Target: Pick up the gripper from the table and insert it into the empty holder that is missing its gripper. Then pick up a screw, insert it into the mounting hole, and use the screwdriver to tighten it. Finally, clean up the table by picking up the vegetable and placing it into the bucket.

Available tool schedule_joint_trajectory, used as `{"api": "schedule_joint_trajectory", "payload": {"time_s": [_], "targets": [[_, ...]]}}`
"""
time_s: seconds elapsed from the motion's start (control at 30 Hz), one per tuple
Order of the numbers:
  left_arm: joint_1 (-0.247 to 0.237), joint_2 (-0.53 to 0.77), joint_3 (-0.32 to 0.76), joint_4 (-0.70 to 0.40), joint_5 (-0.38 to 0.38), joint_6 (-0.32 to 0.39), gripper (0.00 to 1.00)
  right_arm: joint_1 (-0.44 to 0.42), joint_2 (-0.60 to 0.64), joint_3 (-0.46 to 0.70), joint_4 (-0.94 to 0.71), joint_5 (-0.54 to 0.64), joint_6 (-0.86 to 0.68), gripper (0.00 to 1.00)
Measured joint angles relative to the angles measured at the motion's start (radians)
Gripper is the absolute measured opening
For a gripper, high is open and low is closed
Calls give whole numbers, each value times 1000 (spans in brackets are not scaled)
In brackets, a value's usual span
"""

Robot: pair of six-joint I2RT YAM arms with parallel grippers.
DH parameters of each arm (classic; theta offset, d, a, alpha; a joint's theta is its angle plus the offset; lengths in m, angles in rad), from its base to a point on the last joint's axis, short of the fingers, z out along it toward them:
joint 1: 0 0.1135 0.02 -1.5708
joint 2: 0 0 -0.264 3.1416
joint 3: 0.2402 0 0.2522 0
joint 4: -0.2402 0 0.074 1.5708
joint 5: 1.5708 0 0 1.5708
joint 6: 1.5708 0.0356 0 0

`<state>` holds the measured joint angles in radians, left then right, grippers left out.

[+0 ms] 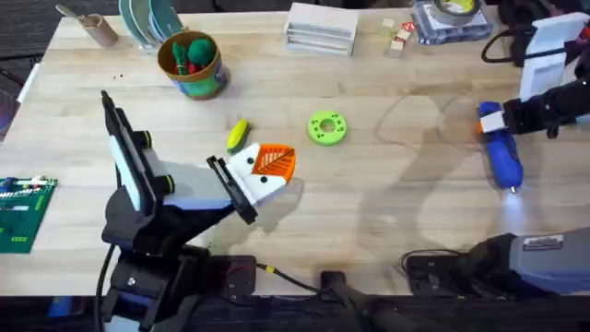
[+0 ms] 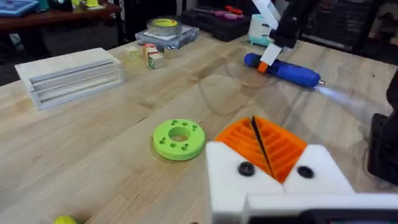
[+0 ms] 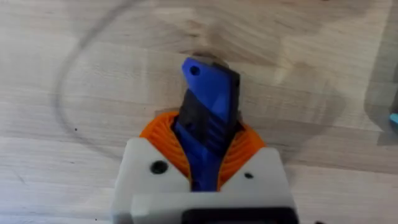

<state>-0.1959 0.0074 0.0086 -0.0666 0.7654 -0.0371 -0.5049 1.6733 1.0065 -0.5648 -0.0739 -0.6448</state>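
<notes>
The blue screwdriver (image 1: 504, 157) lies on the table (image 1: 387, 212) at the right, with my right gripper (image 1: 491, 122) shut on its rear end. The right wrist view shows the orange pads (image 3: 163, 134) clamped on the blue screwdriver body (image 3: 208, 93). My left gripper (image 1: 277, 166) hovers mid-table, shut, with its orange pads (image 2: 283, 149) pressed together and nothing between them. The yellow vegetable (image 1: 238, 135) with a green end lies just left of it. The bucket (image 1: 192, 63) stands at the back left with toys inside. The loose gripper, holder and screw are out of view.
A flat green ring (image 1: 326, 127) lies beyond the left gripper. At the back are a white box (image 1: 321, 28), small blocks (image 1: 398, 37), a tape roll on a case (image 1: 452, 14), plates (image 1: 147, 18) and a wooden cup (image 1: 97, 28). A green baseplate (image 1: 23, 212) sits at the left edge.
</notes>
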Motion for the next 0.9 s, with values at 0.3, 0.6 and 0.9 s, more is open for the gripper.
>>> {"api": "schedule_joint_trajectory", "payload": {"time_s": [0.3, 0.6, 0.9], "targets": [[0, 0, 0, 0, 0, 0, 4, 0, 2, 1, 0, 2, -3, 138], [0, 0, 0, 0, 0, 0, 4, 0, 2, 1, 0, 2, -3, 132], [0, 0, 0, 0, 0, 0, 4, 11, -76, 23, 12, -27, 103, 124]]}}
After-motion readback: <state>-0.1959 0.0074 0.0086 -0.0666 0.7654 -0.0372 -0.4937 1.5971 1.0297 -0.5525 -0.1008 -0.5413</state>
